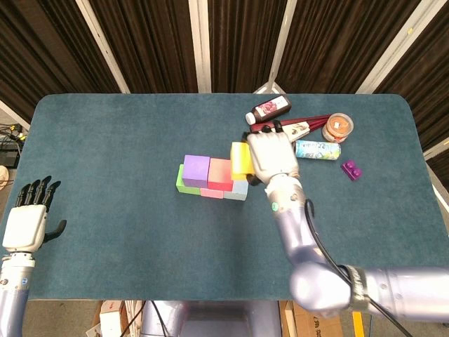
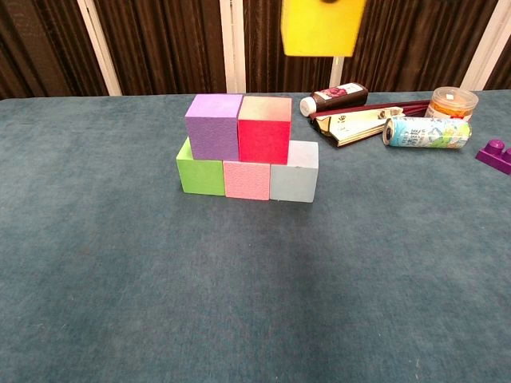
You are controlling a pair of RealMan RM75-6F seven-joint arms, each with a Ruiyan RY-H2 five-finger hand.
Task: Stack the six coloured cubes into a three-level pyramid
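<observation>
Far right on the table [image 1: 105,154], a dark bottle [image 2: 335,97] lies on its side, a folded fan [image 2: 355,124] just in front, a patterned can [image 2: 425,132] beside it, an orange-filled jar [image 2: 451,102] behind, and a purple brick [image 2: 497,154] sits apart.

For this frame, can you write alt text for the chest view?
A yellow cube hangs high above a two-level stack: purple cube and red cube resting on green, pink and pale blue cubes. Bottles and a can lie behind on the teal table.
</observation>
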